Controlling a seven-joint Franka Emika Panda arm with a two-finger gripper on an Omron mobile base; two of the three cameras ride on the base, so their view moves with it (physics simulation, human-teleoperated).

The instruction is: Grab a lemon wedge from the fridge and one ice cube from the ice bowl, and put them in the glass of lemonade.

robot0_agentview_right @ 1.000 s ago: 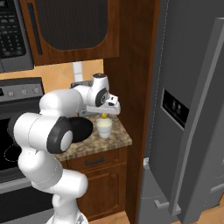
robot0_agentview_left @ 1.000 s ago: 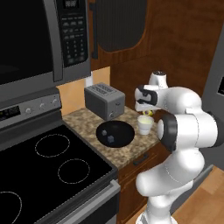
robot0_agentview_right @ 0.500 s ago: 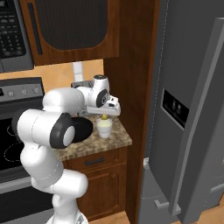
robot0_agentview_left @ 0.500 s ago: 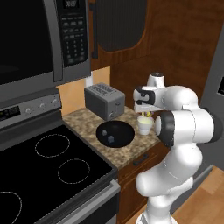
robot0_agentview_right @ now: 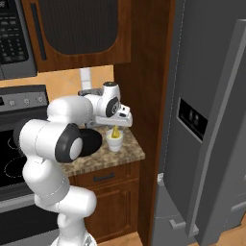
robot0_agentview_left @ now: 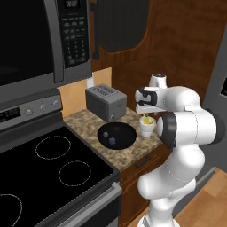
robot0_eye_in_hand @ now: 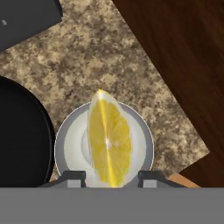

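Over the glass point(robot0_eye_in_hand: 104, 148) the hand point(robot0_eye_in_hand: 111, 177) hangs w/ its tips open, wedge let go into the glass; bowl point(robot0_agentview_left: 117, 135) just beside, on surface point(robot0_agentview_left: 84, 125).

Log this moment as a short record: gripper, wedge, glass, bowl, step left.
gripper: over the glass, fingers open; it has let go of the wedge
lemon wedge: upright, in the glass, upper end sticking out of the mouth
glass: on the counter, beside the bowl
ice bowl: on the counter in front of the toaster, cubes inside
fridge: right of the counter
step left: ice cube not yet fetched
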